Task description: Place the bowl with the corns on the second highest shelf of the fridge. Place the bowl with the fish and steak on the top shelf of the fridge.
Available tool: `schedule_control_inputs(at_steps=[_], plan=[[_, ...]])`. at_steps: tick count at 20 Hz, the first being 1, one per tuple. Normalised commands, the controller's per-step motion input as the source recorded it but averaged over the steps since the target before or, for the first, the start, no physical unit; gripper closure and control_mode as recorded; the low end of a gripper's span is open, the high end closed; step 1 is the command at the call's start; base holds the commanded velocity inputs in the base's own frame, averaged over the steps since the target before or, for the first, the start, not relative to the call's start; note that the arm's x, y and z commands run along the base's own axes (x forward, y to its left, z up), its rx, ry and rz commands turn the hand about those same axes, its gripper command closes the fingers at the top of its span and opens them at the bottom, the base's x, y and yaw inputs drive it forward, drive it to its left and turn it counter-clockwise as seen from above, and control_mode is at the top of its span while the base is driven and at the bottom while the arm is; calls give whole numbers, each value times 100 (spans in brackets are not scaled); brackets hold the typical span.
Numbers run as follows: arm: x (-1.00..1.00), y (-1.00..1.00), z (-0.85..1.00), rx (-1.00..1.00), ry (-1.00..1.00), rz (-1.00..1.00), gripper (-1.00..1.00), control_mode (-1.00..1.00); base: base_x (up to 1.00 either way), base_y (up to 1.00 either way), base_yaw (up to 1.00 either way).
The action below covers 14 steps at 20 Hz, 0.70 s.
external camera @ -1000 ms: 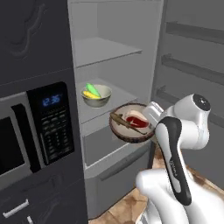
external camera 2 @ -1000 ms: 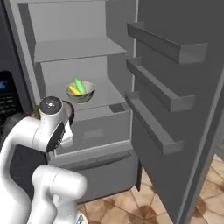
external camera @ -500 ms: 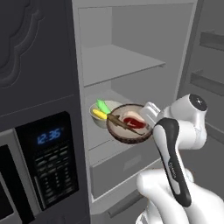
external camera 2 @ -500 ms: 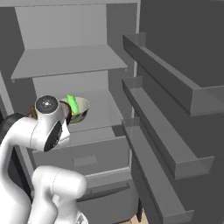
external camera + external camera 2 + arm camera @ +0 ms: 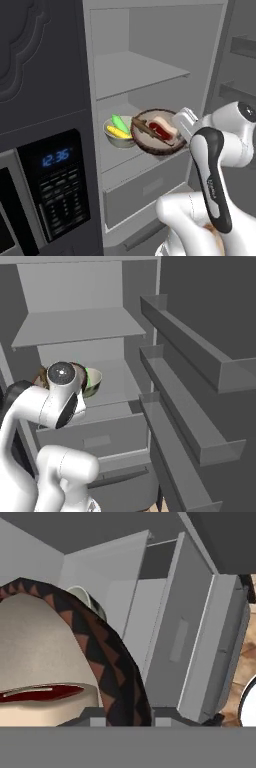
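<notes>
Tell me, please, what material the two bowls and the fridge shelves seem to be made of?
The dark bowl looks like matte wood or painted ceramic: brown, with a zigzag rim. The bowl with the corns seems glazed ceramic, pale and smooth. The top shelf looks like plain grey plastic, opaque and matte.

The jaws themselves are in sight: in the left base view the fingers sit in front of the dark brown bowl's rim, closed on it. That bowl overlaps the near rim of the bowl with the corns (image 5: 119,132) just beyond the jaws. In the right base view the arm's wrist hides most of both bowls. The hand view's left edge cuts the steak (image 5: 40,692) off.
</notes>
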Motion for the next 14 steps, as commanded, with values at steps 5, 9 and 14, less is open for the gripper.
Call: schedule_control_inputs(at_steps=[5,9,14], plan=[[11,-2,100,8,-9,-8,100,-100,0,0,0],[25,2,100,8,-10,-12,100,-100,0,0,0],[77,13,54,7,-5,-9,100,-100,0,0,0]])
